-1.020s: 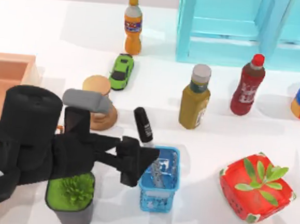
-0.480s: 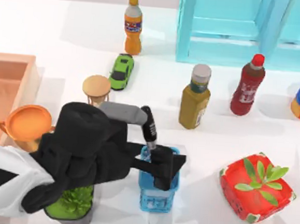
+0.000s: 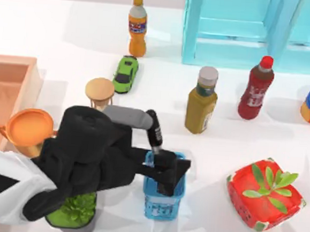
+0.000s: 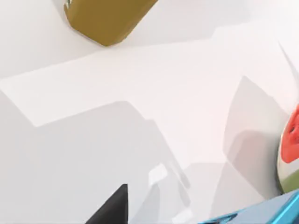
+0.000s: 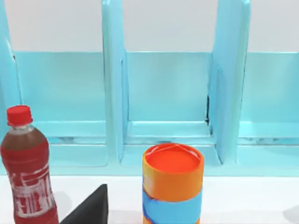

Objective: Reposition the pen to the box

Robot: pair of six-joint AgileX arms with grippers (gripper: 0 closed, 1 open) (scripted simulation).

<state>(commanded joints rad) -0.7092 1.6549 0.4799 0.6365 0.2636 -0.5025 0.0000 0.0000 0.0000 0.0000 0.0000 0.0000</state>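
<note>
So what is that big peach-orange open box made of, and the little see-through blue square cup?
The big peach-orange open box at the table's left looks like wood: thick, matte walls, though no grain is visible, so that is a guess. The little blue square cup looks like glossy translucent plastic, since pale markings show through its walls. The left gripper sits over it.

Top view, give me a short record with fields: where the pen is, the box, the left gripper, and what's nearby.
pen: black-capped marker leaning out of the blue cup, cap end up
box: peach wooden crate at the table's left edge, pen not in it
left gripper: over the blue cup at the pen's lower end
near the cup: green potted plant, hourglass, red planter
right arm: parked, its wrist view facing the teal shelf
</note>
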